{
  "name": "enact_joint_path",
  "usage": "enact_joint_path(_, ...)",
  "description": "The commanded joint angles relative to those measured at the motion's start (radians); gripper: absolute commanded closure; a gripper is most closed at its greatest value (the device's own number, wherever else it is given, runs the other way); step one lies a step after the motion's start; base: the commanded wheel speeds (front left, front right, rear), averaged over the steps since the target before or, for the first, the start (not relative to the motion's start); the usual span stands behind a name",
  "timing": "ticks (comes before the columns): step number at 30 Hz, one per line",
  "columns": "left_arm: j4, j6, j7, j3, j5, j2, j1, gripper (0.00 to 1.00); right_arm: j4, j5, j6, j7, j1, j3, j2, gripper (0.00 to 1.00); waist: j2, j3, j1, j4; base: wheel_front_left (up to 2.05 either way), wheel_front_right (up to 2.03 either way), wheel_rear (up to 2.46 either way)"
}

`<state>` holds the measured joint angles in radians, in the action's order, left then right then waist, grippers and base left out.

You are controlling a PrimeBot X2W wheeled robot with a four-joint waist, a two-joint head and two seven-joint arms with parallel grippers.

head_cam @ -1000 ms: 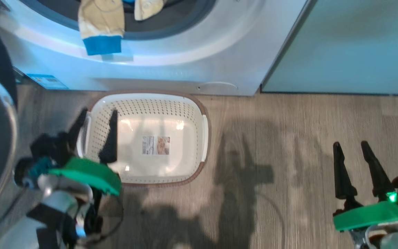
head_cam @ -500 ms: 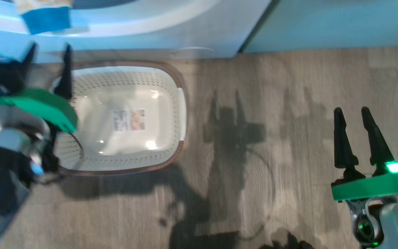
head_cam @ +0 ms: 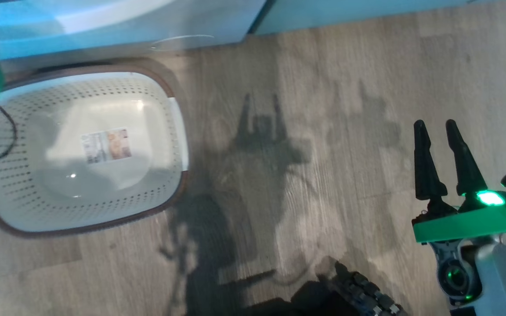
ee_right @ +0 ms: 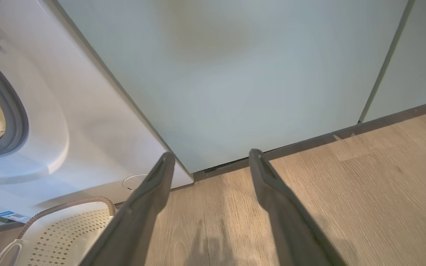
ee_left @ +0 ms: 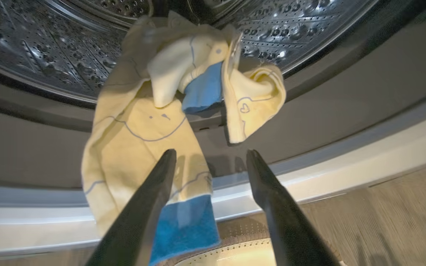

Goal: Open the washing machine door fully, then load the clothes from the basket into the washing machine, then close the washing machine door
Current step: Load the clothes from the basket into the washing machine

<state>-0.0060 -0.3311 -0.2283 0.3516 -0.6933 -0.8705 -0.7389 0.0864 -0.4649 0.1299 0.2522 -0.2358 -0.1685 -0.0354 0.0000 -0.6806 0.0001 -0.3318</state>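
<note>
The washing machine stood at the far left, its steel drum in plain sight, with a pale green cabinet just beside it on the right. On the wooden floor, near the machine's front, sat the basket. The clothes lay draped over the grey gasket, partly in the drum, one blue-cuffed piece hanging down the white front. The left gripper pointed at them with its fingers spread; whether one finger touched the cloth could not be told. The right gripper hovered over the floor, well right of the basket, fingers likewise apart. A small printed label showed on the basket's bottom.
</note>
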Motion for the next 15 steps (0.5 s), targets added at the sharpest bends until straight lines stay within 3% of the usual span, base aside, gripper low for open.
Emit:
enact_joint_path(1, -0.007, 0.005, -0.038, -0.06, -0.013, -0.072, -0.048, 0.0, -0.024, -0.013, 0.001, 0.009, -0.006, -0.023, -0.015, 0.0, 0.0, -0.02, -0.0001, -0.024, 0.0, 0.0, 0.0)
enact_joint_path(15, 0.091, 0.044, -0.322, -0.014, -0.035, -0.157, -0.214, 0.0, -0.016, -0.061, 0.001, 0.009, -0.022, -0.055, -0.015, 0.0, 0.0, -0.047, -0.0001, -0.076, 0.0, 0.0, 0.0)
